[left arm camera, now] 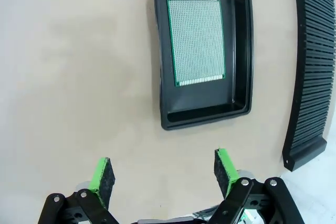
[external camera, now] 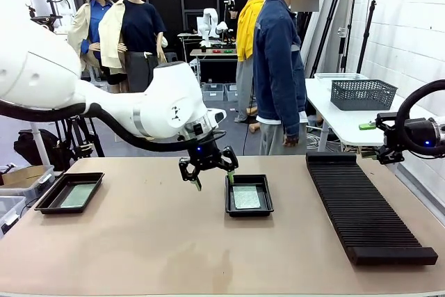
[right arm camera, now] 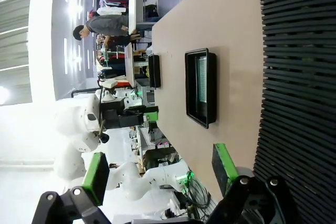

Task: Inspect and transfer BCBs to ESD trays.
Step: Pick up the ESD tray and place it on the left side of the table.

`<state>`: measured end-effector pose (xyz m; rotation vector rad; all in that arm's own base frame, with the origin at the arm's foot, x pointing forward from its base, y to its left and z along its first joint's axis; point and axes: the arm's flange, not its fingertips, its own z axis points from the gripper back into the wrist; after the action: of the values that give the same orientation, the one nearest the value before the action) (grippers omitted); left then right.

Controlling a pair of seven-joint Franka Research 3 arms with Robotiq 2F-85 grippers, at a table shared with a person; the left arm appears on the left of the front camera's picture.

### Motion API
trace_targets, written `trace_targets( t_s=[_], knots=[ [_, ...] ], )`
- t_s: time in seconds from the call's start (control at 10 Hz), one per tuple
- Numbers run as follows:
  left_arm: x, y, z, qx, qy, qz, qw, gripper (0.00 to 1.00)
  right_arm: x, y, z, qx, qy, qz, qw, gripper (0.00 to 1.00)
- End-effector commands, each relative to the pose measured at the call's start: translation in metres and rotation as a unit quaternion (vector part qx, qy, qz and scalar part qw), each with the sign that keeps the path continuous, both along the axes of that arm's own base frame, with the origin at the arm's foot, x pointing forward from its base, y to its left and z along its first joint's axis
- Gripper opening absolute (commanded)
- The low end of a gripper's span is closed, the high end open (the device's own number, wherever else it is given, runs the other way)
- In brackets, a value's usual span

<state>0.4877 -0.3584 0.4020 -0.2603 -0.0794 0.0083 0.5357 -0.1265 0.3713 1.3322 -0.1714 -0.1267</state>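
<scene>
Both green boards still lie in their black trays, 1 in the middle tray [external camera: 249, 196] and 1 in the left tray [external camera: 69, 193], so with your left end effector [external camera: 207, 172] and right end effector [right arm camera: 157, 169] both wide apart and holding nothing, you need to check and transfer them.

No words, numbers or brand marks can be read anywhere here. The table, arms and background show no legible print.
</scene>
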Motion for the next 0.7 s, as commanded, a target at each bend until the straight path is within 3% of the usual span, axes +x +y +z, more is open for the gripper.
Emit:
trace_targets(
  t_s=[0.0,0.6],
  knots=[
    [0.014,-0.017,-0.012,0.005,0.0,0.024,1.0,1.0,0.004,-0.001,0.002,0.005,0.005,0.004,1.0,1.0],
    [0.036,-0.043,-0.048,0.005,-0.009,0.053,0.999,1.0,0.004,-0.001,0.002,0.005,0.005,0.004,1.0,1.0]
  ],
)
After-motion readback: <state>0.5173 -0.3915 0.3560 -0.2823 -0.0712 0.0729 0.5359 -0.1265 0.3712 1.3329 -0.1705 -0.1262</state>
